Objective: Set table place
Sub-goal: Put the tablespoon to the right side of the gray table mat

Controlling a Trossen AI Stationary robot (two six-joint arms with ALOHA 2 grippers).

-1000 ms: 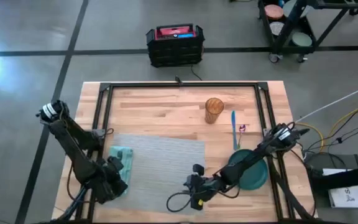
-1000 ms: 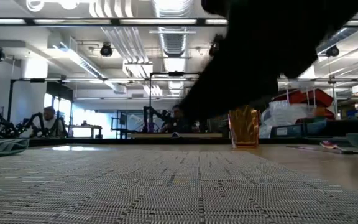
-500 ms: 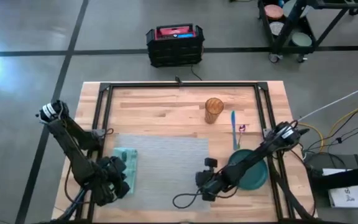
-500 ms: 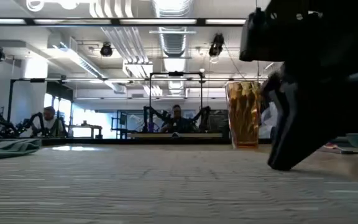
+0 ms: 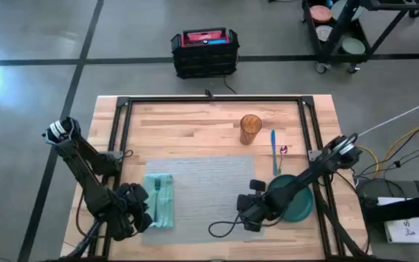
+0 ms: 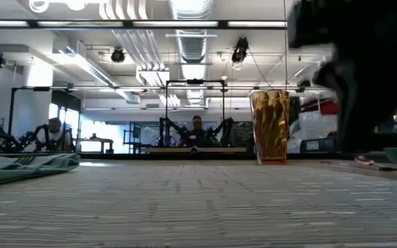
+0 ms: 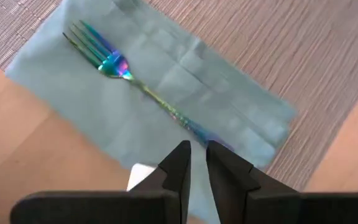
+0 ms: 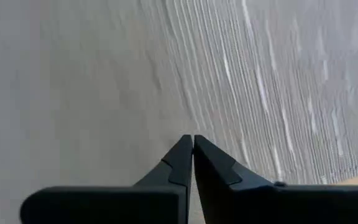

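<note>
Since a second ago, the placemat (image 5: 202, 193) is seen shifted rightward on the table (image 5: 188, 127), dragged by the right gripper (image 5: 247, 216), whose fingers are pinched shut on its right edge. One napkin (image 5: 161, 199) with one fork (image 7: 145, 93) is carried on the mat. Nearly closed, the left gripper (image 7: 193, 155) is held empty over the napkin. One cup (image 5: 250, 128) and one plate (image 5: 297, 202) are counted.
</note>
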